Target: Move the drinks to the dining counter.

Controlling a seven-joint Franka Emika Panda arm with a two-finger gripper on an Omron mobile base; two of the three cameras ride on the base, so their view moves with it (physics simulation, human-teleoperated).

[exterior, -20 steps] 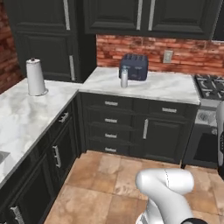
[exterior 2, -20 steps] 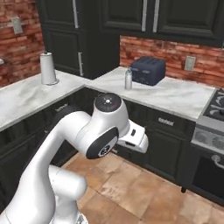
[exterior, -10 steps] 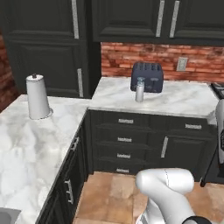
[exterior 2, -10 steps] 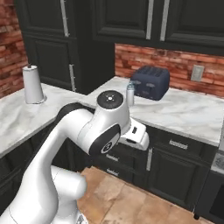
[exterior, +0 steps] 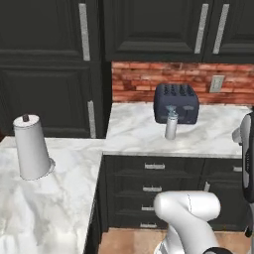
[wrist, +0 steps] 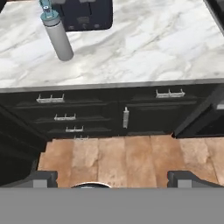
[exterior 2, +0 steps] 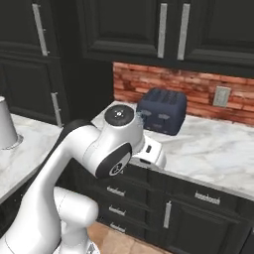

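My hand [wrist: 112, 178]: tips wide apart, nothing btwn them. It hangs over the wooden floor [wrist: 131, 157] in front of the dark drawers [wrist: 65, 118], well short of the table [wrist: 144, 48].

Target in sight: grey metal bottle [exterior: 171, 125] w/ light-blue cap, upright on the marble table, just in front of the blue-grey toaster [exterior: 176, 102]. From the left base view I can't tell whether bottle and toaster touch or stand a hair apart. Paper-towel roll [exterior: 31, 147] is on the side run of the table, well apart from the bottle; not my concern. Other two drinks and dining counter: not seen from here.

Risks as I judge them:
- Bottle is tall and slim, prob. top-heavy at the cap. If one tip arrives first or I come in off-centre, it tips or skates on the smooth marble.
- Toaster right behind it. Overshoot on approach = the far side of my hand hits the toaster, or pushes the bottle into it.
- Table edge lies btwn me and the bottle. Coming in too low = wrist or tips clip the edge or the drawer fronts.
- Metal wall looks slick; a grip too near the cap may slip in transit.
- In the right base view my own arm covers the bottle, so approach is poorly checked from that side.
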